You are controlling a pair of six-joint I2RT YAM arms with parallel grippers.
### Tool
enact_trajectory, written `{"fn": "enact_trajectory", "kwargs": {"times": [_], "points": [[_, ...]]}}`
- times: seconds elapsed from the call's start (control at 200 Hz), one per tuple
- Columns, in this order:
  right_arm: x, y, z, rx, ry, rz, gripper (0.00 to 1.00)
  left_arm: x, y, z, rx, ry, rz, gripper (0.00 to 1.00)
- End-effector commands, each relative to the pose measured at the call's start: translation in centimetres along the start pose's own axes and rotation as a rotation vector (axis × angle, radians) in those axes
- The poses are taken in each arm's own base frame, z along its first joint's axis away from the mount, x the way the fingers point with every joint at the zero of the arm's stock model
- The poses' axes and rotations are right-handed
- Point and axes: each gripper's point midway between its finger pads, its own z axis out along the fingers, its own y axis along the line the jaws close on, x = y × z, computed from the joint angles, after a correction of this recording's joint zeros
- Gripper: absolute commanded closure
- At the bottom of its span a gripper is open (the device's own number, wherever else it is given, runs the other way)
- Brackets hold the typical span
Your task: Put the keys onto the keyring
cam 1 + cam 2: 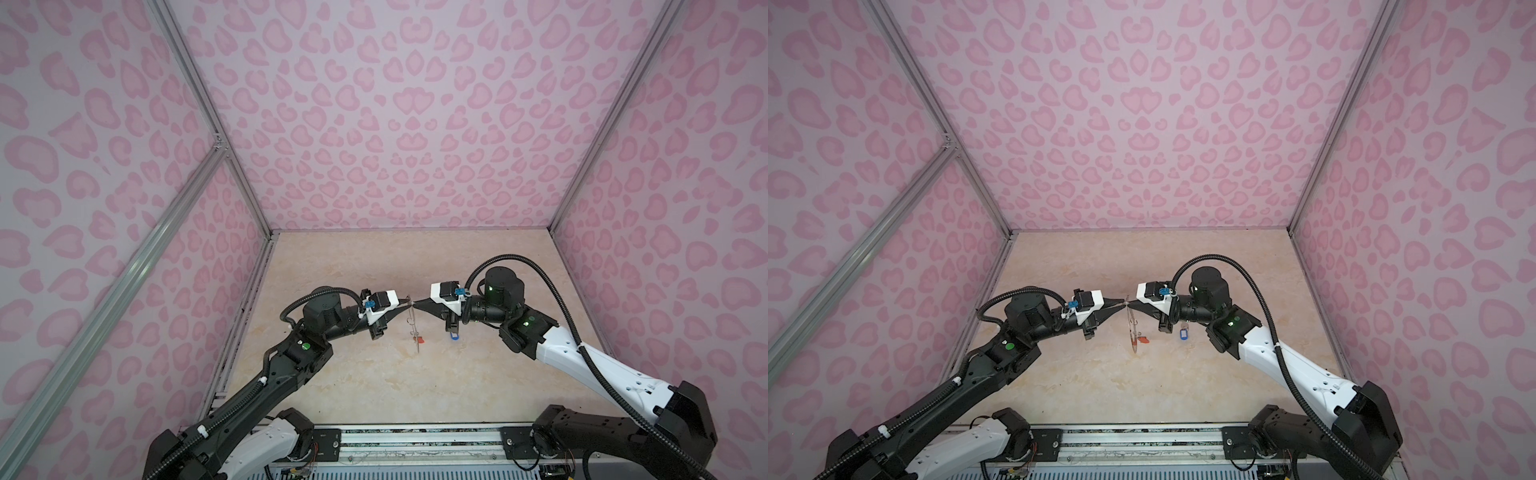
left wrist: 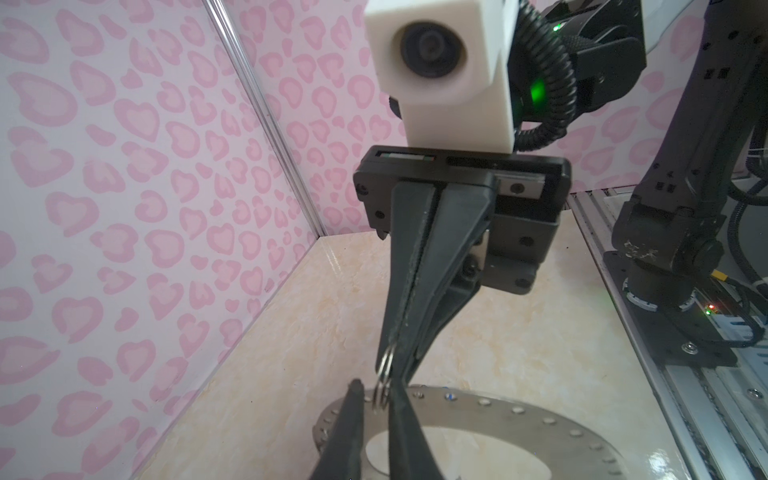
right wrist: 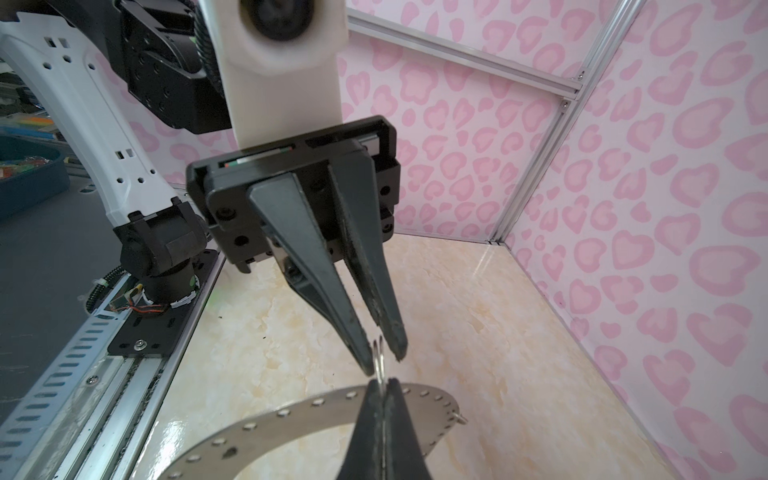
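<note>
The keyring (image 1: 412, 328) (image 1: 1128, 332), a flat grey disc with rim holes, hangs edge-on above the middle of the table. My right gripper (image 3: 383, 384) (image 1: 415, 304) is shut on a thin wire loop (image 3: 379, 365) at the disc's top edge (image 3: 291, 419). Facing it, my left gripper (image 2: 376, 392) (image 1: 405, 302) is narrowly open, its fingers either side of that same loop (image 2: 381, 401). The key with the red tag (image 1: 420, 340) (image 1: 1143, 339) sits by the disc's lower part; whether it is attached I cannot tell. The blue-tagged key (image 1: 454, 336) (image 1: 1182, 333) lies below the right wrist.
Pink heart-patterned walls close in the marble-look tabletop (image 1: 374, 382) on three sides. A metal rail (image 1: 415, 440) with both arm bases runs along the front edge. A blue bin (image 3: 29, 178) stands outside the enclosure.
</note>
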Motion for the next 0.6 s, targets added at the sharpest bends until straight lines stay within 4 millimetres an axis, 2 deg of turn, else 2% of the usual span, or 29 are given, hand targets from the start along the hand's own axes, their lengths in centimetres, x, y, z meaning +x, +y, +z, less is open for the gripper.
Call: {"fn": "enact_trajectory", "kwargs": {"times": [0.0, 0.04, 0.13, 0.205, 0.245, 0.375, 0.595], "points": [[-0.7, 0.1, 0.1, -0.013, -0.024, -0.015, 1.00, -1.0, 0.0, 0.0, 0.012, -0.028, 0.033, 0.91], [-0.8, 0.1, 0.1, -0.014, -0.027, -0.016, 1.00, -1.0, 0.0, 0.1, 0.016, -0.025, 0.032, 0.96], [-0.7, -0.1, 0.1, -0.004, -0.022, -0.015, 1.00, -1.0, -0.1, 0.1, 0.026, -0.019, 0.032, 0.97], [0.0, -0.7, 0.0, 0.037, 0.019, -0.015, 0.80, -0.7, 0.2, 0.2, 0.021, 0.011, 0.032, 0.97], [0.7, -0.9, -0.2, 0.069, 0.068, -0.024, 0.76, -0.4, 0.2, 0.2, 0.019, 0.045, 0.030, 0.97], [2.0, -1.2, -1.1, 0.130, 0.153, -0.051, 0.73, 0.7, 0.8, 0.2, 0.001, 0.176, 0.068, 0.97], [1.8, -0.5, -1.7, 0.147, 0.160, -0.060, 0.72, 1.8, 0.3, 0.2, 0.036, 0.332, 0.140, 0.97]]}}
